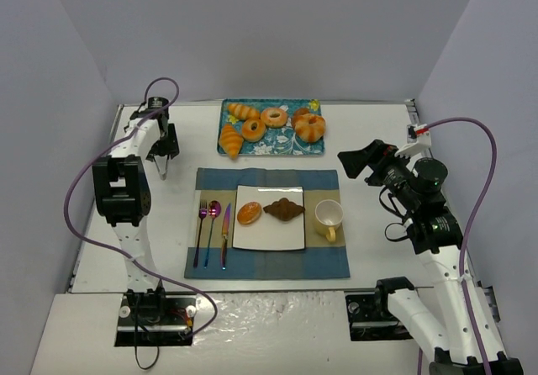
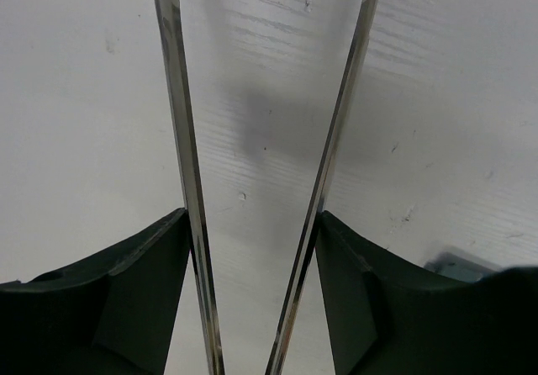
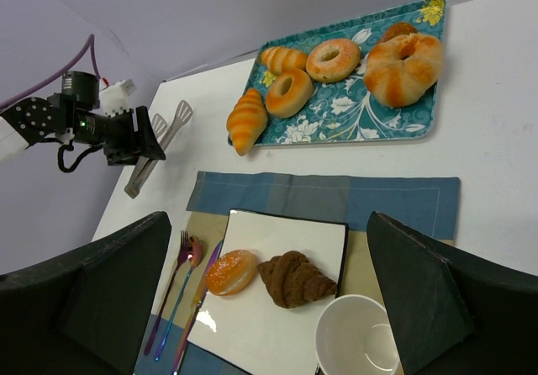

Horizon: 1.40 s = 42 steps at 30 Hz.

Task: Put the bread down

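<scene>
Two pieces on plate (image 1: 269, 234): bun (image 1: 249, 213), croissant (image 1: 284, 209). More wait on tray (image 1: 282, 145). Left tool (image 1: 164, 148) clamps empty tongs (image 1: 162, 170) over worktop (image 1: 374, 131); right tool (image 1: 353, 163) apart, empty.

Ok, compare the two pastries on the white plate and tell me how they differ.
Colour: the bun is glazed orange-gold, the croissant dark brown. Shape: the bun is round and smooth, the croissant ridged with tapered ends. Position: the bun lies toward the plate's left, nearer the cutlery; the croissant lies nearer the mug. Both rest flat on the plate.
</scene>
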{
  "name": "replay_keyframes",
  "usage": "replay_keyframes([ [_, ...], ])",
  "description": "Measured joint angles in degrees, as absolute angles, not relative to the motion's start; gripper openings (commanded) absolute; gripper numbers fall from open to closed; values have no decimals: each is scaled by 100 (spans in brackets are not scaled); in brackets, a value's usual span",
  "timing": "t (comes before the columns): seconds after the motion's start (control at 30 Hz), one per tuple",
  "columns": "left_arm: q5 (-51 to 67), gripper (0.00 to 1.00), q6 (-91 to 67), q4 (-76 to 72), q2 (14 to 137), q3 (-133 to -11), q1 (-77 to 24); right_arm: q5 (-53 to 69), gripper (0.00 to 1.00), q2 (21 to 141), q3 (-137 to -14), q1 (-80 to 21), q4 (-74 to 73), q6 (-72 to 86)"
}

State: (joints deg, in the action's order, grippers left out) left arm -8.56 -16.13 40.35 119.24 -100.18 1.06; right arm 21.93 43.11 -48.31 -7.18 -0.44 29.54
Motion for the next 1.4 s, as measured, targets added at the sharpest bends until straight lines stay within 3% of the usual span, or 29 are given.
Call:
replay_keyframes([
  [0.33,-697,65,-1650,3896,12136,-10030,232,2193,100,4309,-4821,-718,-47,2954],
  [1.4,-320,82,-1700,4018,12428,-10062,340,2209,100,4351,-4821,-722,-113,2884],
])
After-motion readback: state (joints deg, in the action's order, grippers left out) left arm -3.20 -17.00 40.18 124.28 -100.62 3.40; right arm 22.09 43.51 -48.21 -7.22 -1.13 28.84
